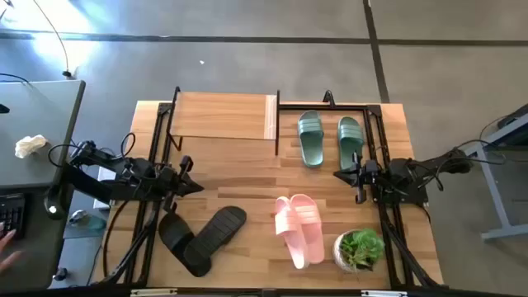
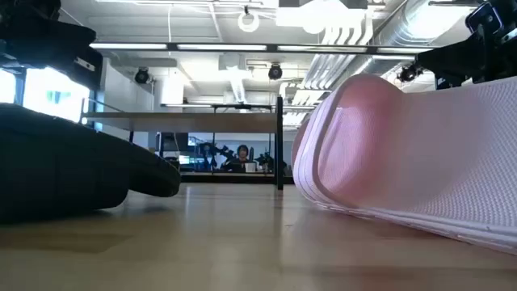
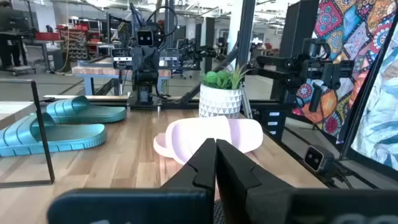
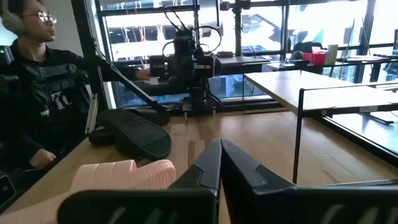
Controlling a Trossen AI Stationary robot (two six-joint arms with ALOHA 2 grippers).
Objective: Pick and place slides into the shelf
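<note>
Six slides lie on the counter (image 1: 247, 169), in three pairs. Two green slides (image 1: 311, 139) (image 1: 350, 137) sit side by side in the upper right of the high view. Two pink slides (image 1: 309, 227) (image 1: 288, 229) lie together, overlapping, at lower centre right. Two black slides (image 1: 217, 233) (image 1: 174, 238) lie at lower left, angled against each other. One shelf (image 1: 223, 115) stands at upper centre. One potted plant (image 1: 360, 249) sits at lower right. Two robot arms reach in, one from each side, each with one pair of fingers (image 1: 190, 187) (image 1: 341, 175). One person (image 4: 37, 93) shows in the right wrist view.
</note>
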